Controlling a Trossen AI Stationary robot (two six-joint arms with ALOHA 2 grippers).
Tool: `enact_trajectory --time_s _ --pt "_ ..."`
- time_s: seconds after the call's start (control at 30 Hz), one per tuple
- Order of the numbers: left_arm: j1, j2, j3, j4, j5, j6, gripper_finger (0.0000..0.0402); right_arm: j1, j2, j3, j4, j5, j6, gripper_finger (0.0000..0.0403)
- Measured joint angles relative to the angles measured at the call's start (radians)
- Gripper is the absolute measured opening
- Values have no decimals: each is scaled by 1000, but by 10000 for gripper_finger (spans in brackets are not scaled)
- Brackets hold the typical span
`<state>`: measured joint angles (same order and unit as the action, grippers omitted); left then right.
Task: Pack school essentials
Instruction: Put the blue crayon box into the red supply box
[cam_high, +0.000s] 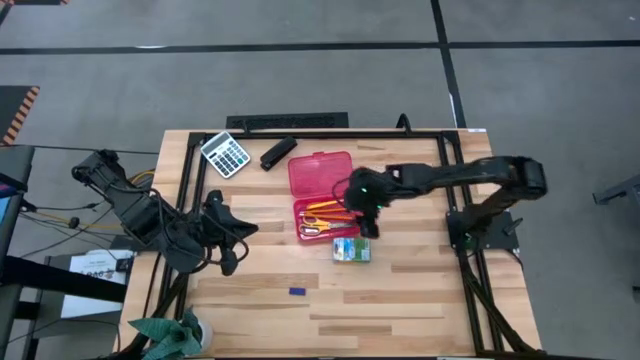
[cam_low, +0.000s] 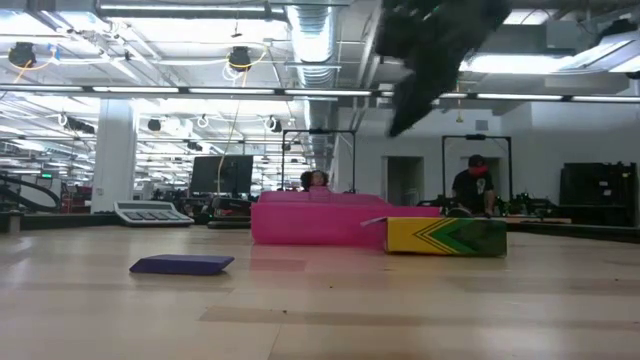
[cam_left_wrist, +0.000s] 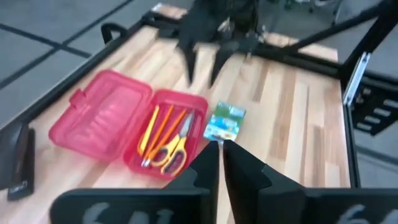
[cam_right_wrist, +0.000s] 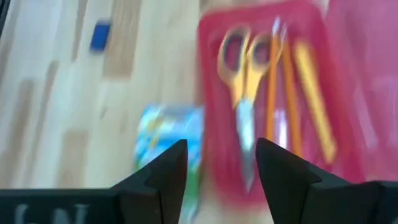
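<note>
While the right gripper (cam_right_wrist: 214, 165) hovers with fingers spread and holding nothing, the green-and-white packet (cam_high: 351, 249) lies on the counter (cam_high: 400, 300) just below them, beside the pink case (cam_high: 322, 190) holding scissors (cam_high: 318, 227), pencils (cam_high: 330, 212) and pen. Packet looks light, thin, probably crushable: pinch across its short sides. Left gripper (cam_left_wrist: 221, 165) waits, fingers nearly closed, empty.

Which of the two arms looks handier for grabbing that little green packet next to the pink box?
The right one, probably. Its tool hangs open over the green packet beside the pink case. The left tool sits shut near the table's left edge, much farther from the packet.
</note>
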<state>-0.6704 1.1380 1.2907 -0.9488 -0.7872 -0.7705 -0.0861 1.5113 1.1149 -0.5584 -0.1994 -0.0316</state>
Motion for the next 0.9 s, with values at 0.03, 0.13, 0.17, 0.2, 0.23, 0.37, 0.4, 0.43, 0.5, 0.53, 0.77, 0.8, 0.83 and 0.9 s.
enact_trajectory --time_s 0.03,0.13,0.17,0.2,0.23,0.37,0.4,0.43,0.5,0.53,0.77,0.8,0.83,0.9 --pt "0 0 0 -12 7 -3 24 23 -25 0 -48 10 36 201" --pt "0 0 0 -41 23 -2 41 105 -84 -4 -102 65 151 207" --pt "0 0 0 -47 23 -1 46 138 -93 -8 -97 97 189 209" --pt "0 0 0 -52 23 -1 51 175 -97 -12 -84 140 223 210" --pt "0 0 0 -60 23 -1 56 211 -92 -17 -73 188 248 210" --pt "0 0 0 -84 23 1 71 347 -16 -22 -6 382 320 210" --pt "-1 0 0 -90 23 2 74 374 10 -20 6 417 337 210" --pt "-1 0 0 -96 23 2 76 399 40 -9 15 449 358 210" --pt "-5 0 0 -109 23 4 80 437 104 25 23 488 392 210" --pt "-8 0 0 -116 23 9 81 452 137 51 10 505 403 210" --pt "-13 0 0 -144 69 28 84 509 383 287 -99 601 448 214" --pt "-13 0 0 -144 71 32 85 511 418 327 -142 616 451 214" --pt "-13 0 0 -144 77 41 84 512 453 368 -187 626 453 214" --pt "-13 0 0 -144 96 61 85 512 513 442 -260 647 470 214"
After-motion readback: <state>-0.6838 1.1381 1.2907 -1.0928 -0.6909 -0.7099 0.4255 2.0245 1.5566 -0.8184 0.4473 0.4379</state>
